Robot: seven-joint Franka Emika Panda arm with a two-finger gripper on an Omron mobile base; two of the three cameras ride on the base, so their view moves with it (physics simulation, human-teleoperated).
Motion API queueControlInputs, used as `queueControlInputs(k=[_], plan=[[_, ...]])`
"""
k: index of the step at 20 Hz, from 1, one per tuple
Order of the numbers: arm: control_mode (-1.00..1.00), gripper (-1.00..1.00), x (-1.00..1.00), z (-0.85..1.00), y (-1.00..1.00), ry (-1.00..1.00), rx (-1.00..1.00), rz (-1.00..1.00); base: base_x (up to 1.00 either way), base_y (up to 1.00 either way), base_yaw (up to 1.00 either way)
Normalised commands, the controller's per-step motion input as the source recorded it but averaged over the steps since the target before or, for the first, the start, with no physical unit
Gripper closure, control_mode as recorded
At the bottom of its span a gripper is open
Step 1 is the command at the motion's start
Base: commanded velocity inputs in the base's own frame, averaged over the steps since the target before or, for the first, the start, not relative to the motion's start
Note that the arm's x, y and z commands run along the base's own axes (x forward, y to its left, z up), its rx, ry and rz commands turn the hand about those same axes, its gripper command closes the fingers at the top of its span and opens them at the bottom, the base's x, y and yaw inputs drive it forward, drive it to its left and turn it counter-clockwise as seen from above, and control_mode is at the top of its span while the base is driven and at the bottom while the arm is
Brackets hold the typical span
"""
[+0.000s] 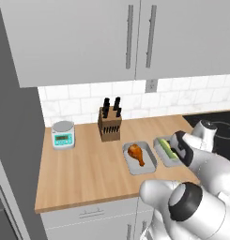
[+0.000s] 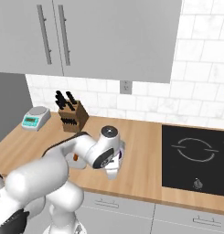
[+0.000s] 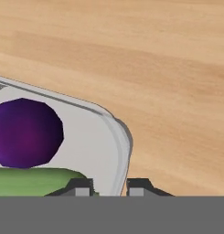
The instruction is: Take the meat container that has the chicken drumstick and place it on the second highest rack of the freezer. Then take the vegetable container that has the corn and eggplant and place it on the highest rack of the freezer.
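Since my pincer [image 3: 109, 186] straddles the vegetable container [image 3: 118, 137] rim (jaws closed on it, I judge), a thin grip could tip eggplant [image 3: 26, 132] out.

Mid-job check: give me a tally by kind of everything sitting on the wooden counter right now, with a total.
Food trays: 2, the meat container and the vegetable container
Food items: 3, the chicken drumstick, the corn, the eggplant
Knife block: 1
Kitchen scale: 1
Total: 7
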Motion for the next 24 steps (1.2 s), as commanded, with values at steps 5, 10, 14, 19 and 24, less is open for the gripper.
queueControlInputs(k=[5,10,14,19,24], plan=[[-1.0,1.0,-0.05,0.41,0.26,0.0,0.0,0.07,0.0,0.0,0.0],[-1.0,1.0,-0.06,0.48,0.49,-0.01,0.0,0.05,0.0,0.0,0.0],[-1.0,1.0,-0.1,0.55,0.42,0.0,0.0,0.02,0.0,0.0,0.0],[-1.0,1.0,-0.49,0.34,0.07,-0.14,0.01,0.0,0.0,0.0,0.0],[-1.0,1.0,-0.44,0.21,-0.01,-0.19,0.0,0.0,0.0,0.0,0.0]])
